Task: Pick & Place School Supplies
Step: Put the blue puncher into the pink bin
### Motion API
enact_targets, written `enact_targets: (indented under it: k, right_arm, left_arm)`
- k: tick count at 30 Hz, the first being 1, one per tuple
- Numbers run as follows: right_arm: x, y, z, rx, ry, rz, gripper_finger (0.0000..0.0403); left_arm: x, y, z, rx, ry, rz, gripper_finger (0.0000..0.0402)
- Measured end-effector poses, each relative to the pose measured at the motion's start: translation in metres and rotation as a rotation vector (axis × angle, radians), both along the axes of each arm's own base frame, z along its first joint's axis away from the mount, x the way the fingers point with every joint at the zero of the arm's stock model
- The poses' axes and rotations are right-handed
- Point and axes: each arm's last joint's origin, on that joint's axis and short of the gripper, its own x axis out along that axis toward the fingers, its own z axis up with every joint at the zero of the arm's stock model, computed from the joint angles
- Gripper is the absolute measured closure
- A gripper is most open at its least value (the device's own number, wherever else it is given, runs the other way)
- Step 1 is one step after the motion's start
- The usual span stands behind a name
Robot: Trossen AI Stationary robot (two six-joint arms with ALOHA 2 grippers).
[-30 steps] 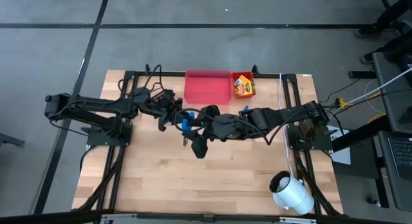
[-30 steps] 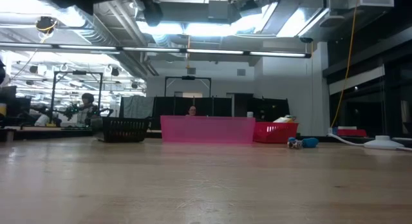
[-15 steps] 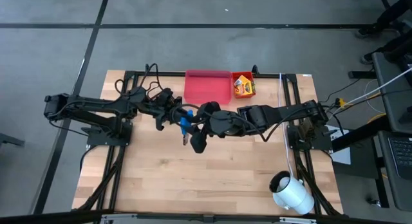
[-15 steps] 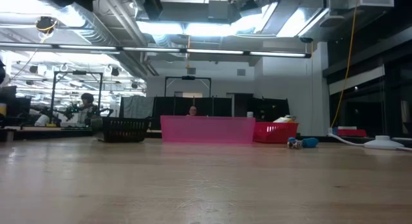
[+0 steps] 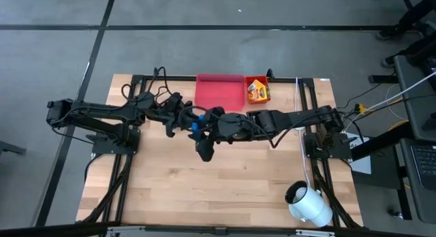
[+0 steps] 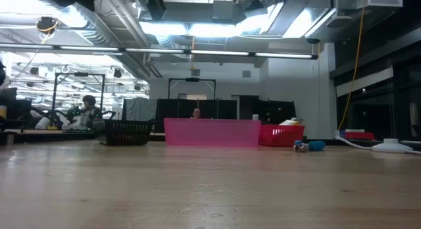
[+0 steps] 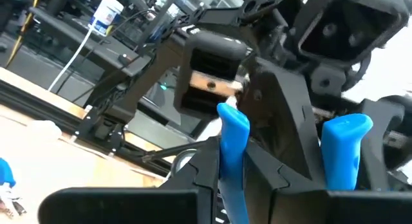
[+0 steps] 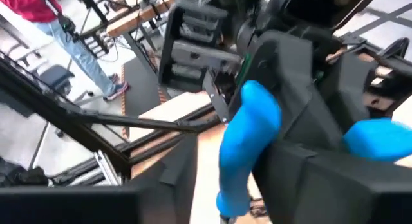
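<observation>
Pale wooden planks make up the table (image 5: 170, 189), which stands on a grey floor; across it the low view looks into a long workshop with strip lights and a seated person (image 6: 88, 108) far back at 9 o'clock.

At the table's 12 o'clock edge sits the pink bin (image 5: 220, 92); nothing can be made out inside it. Touching its side toward 1 o'clock is the smaller orange bin (image 5: 248, 82), which holds the yellow-and-green crayon boxes (image 5: 258, 93). The low view also shows a black mesh bin (image 6: 128, 131) beside the pink one; its contents cannot be seen. A large white cylinder (image 5: 308, 204) lies at the 5 o'clock corner.

Both arms meet just toward 11 o'clock of the table's centre. The left gripper (image 5: 182, 120) is clamped on a blue-handled plier tool (image 5: 193, 128), held above the wood, its two blue handles rising from that claw in the left wrist view. The right gripper (image 5: 204, 122) is right against the same tool from the 3 o'clock side; its claw is partly open; whether it is closing cannot be told. A second blue-handled tool (image 6: 309, 146) lies on the table near the orange bin.
</observation>
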Motion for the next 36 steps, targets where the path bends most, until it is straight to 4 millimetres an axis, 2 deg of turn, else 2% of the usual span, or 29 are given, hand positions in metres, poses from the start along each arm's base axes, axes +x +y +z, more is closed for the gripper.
enact_targets:
  k: [4, 5, 12, 17, 20, 23, 25, 27, 31, 36]
  right_arm:
    - [0.003, 0.001, -0.002, -0.023, -0.005, 0.008, 0.0345]
    - [0.003, 0.001, -0.002, -0.035, -0.004, 0.005, 0.0353]
    - [0.004, 0.0, 0.0, -0.035, -0.024, -0.001, 0.0351]
    - [0.002, 0.003, -0.003, -0.026, 0.013, 0.019, 0.0351]
    - [0.0, 0.0, -0.006, -0.027, 0.046, 0.0, 0.0351]
    - [-0.004, -0.013, -0.018, -0.03, 0.178, -0.056, 0.0351]
    - [-0.006, -0.029, -0.024, -0.023, 0.264, -0.092, 0.0351]
    - [-0.005, -0.054, -0.031, 0.02, 0.33, -0.124, 0.0351]
    - [0.0, -0.123, -0.049, 0.106, 0.441, -0.176, 0.0351]
    - [0.004, -0.214, -0.087, 0.237, 0.54, -0.121, 0.0351]
  left_arm:
    - [-0.001, 0.001, 0.001, 0.024, -0.008, 0.005, 0.0365]
    - [-0.001, 0.002, 0.001, 0.041, -0.013, 0.011, 0.0356]
    - [-0.01, 0.018, 0.008, 0.131, -0.051, 0.095, 0.0251]
    - [-0.041, 0.029, 0.032, 0.226, -0.183, 0.22, 0.0206]
    - [-0.065, 0.029, 0.049, 0.29, -0.293, 0.283, 0.0201]
    - [-0.09, 0.026, 0.07, 0.351, -0.39, 0.358, 0.0206]
    - [-0.099, 0.023, 0.08, 0.392, -0.349, 0.37, 0.0213]
    - [-0.103, 0.02, 0.086, 0.422, -0.258, 0.367, 0.022]
    - [-0.102, 0.016, 0.088, 0.457, -0.111, 0.352, 0.0231]
    - [-0.1, 0.012, 0.09, 0.468, -0.104, 0.353, 0.0241]
